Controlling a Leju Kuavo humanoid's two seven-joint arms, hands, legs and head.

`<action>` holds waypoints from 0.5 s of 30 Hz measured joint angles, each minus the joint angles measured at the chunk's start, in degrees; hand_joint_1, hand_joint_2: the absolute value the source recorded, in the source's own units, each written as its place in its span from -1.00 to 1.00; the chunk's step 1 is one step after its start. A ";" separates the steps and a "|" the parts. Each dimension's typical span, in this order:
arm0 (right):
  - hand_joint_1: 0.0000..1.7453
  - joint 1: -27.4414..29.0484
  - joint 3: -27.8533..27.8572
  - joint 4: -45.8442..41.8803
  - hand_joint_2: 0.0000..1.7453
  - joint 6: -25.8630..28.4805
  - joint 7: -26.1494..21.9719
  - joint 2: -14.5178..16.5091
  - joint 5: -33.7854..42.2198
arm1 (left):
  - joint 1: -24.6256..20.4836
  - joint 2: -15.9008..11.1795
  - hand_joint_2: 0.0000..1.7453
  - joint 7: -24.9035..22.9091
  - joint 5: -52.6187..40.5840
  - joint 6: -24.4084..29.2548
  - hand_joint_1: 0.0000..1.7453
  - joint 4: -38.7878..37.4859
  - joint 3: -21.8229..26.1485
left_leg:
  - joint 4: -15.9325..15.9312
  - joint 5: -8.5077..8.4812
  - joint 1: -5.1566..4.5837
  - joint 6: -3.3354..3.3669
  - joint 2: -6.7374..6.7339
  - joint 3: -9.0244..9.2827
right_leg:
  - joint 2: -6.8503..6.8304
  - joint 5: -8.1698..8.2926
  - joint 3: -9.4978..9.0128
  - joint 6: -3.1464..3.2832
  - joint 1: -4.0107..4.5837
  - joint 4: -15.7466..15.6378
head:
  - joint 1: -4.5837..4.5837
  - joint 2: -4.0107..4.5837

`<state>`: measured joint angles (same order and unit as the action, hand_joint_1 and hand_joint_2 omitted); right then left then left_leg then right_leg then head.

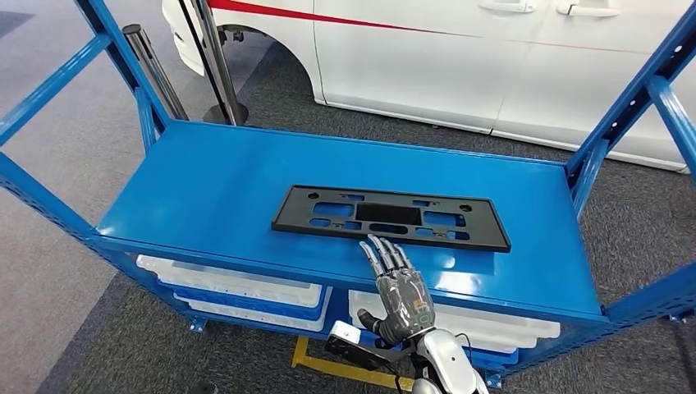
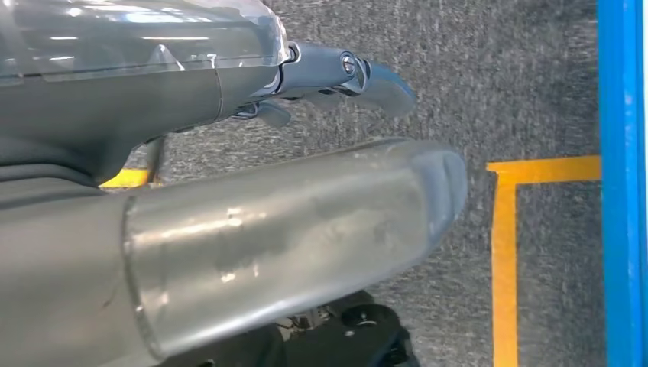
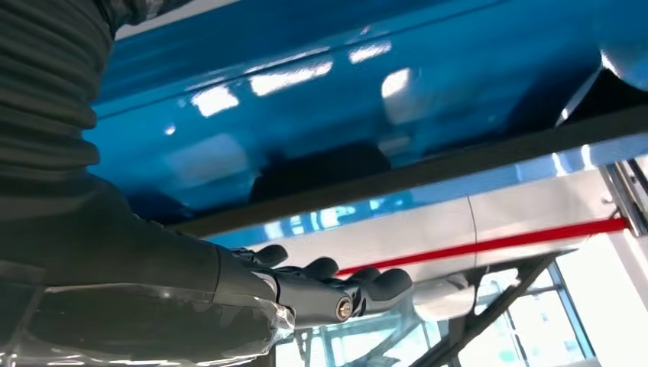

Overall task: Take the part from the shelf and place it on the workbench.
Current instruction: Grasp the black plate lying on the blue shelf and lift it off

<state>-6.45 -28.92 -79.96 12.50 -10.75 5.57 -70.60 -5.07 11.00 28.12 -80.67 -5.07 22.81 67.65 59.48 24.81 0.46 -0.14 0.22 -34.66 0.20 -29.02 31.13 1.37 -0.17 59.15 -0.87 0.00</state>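
Note:
A flat black rectangular part (image 1: 386, 215) with several cut-outs lies on the blue shelf top (image 1: 213, 180), a little right of the middle. My right hand (image 1: 398, 287) reaches over the shelf's front edge, palm down and fingers stretched out and apart. Its fingertips are at the part's near edge, and I cannot tell whether they touch it. In the right wrist view the hand (image 3: 306, 287) holds nothing and sits close to the part's dark edge (image 3: 428, 172) on the glossy shelf (image 3: 306, 99). My left hand (image 2: 290, 222) hangs over the grey floor, holding nothing.
A white car (image 1: 492, 57) stands behind the shelf, with metal posts (image 1: 156, 70) at the back left. Blue uprights (image 1: 632, 98) frame both sides. White and blue bins (image 1: 238, 287) sit on the lower level. A yellow line (image 2: 504, 252) marks the floor.

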 joint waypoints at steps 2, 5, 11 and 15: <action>-1.00 -0.04 0.04 0.17 1.00 0.01 -0.05 0.10 0.00 | 0.02 -0.02 -1.00 -0.08 -0.07 0.04 -1.00 -0.02 -0.03 | -0.80 0.54 -0.10 0.49 0.04 0.35 | -0.04 -0.09 0.05 -0.58 0.03 -0.19 | 0.00 0.00; -1.00 -0.17 0.27 0.30 1.00 0.03 -0.08 0.22 0.02 | 0.12 0.04 -1.00 -0.22 -0.07 0.20 -1.00 -0.08 -0.07 | -1.85 0.34 0.42 1.28 -0.04 1.11 | -0.12 -1.97 1.03 -1.41 0.03 2.51 | 0.06 0.00; -1.00 -0.03 0.98 1.17 1.00 0.04 -0.23 0.21 0.23 | 0.20 0.00 -1.00 -0.74 -0.07 0.38 -1.00 -0.38 -0.10 | -1.96 1.55 0.48 1.72 0.05 2.50 | -0.17 -2.89 8.63 -2.03 -0.62 13.22 | 0.10 0.00; -1.00 -0.12 1.26 1.38 1.00 0.15 -0.46 0.30 0.65 | 0.15 -0.01 -1.00 -0.75 -0.07 0.32 -1.00 -0.77 -0.15 | -1.45 2.92 0.28 0.62 0.16 3.40 | -0.13 2.94 3.86 -1.48 -0.51 1.46 | 0.07 0.00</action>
<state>-6.57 -27.66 -78.59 12.64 -11.21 5.87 -69.95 -4.92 10.99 27.37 -80.74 -4.75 22.04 67.50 58.03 27.73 0.74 0.48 0.38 -31.26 0.07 -26.08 34.99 -0.11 -0.68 60.62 -0.80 0.00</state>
